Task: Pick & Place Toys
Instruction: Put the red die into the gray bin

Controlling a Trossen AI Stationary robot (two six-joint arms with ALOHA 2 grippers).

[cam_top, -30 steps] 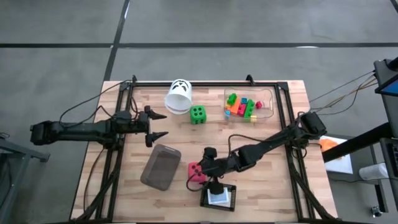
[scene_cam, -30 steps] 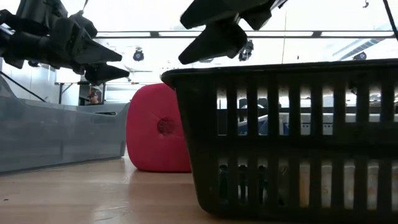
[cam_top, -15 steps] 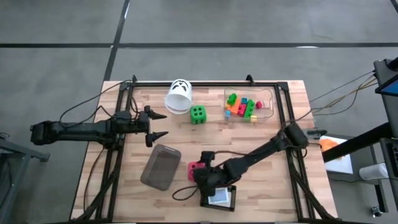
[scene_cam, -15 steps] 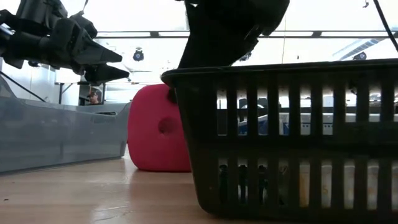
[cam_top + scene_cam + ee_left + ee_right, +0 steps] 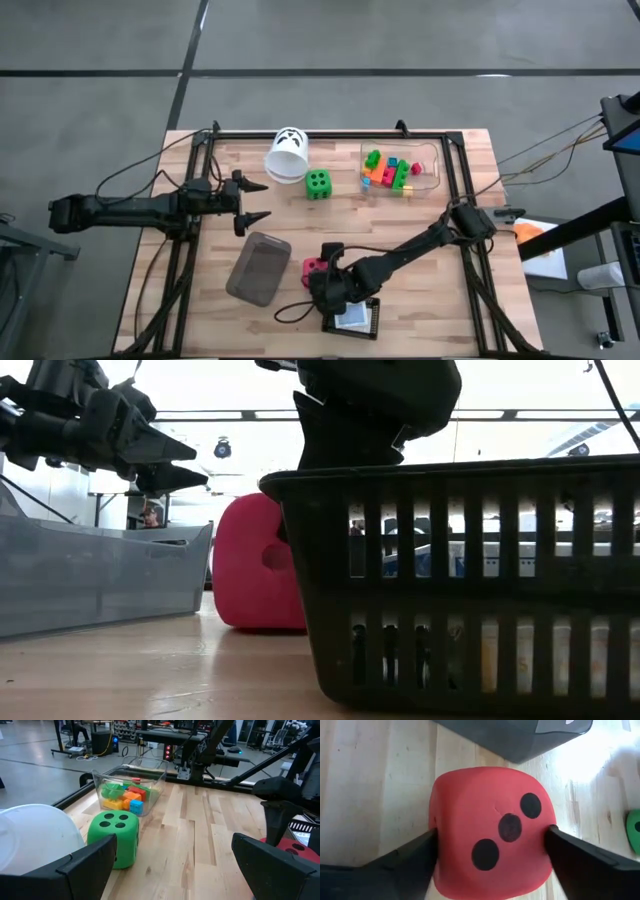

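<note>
Look first at the clear plastic box (image 5: 401, 168) near the far edge of the bench (image 5: 470, 150): it holds the small building bricks (image 5: 386, 172), a jumble of green, orange, red, yellow and blue too tightly packed for you to count. The flat grey tray (image 5: 259, 267) lies near the middle of the bench with nothing in it. A small black basket (image 5: 353, 317) stands at the near edge; you can see something white and flat inside it, but not what it is. A white cup (image 5: 288, 154) lies tipped on its side near the far edge.

You have two dice. The green die (image 5: 318, 184) sits alone between the cup and the clear box, touching neither. The pink-red die (image 5: 492, 830) rests on the bench between the grey tray and the black basket, three black dots facing the right wrist camera.

Your right pincer (image 5: 322, 281) is down over that pink-red die, one finger against each side of it and the die on the wood. Your left pincer (image 5: 252, 201) hovers with its fingers spread wide and holding nothing, on the left side of the bench, well apart from the green die.
</note>
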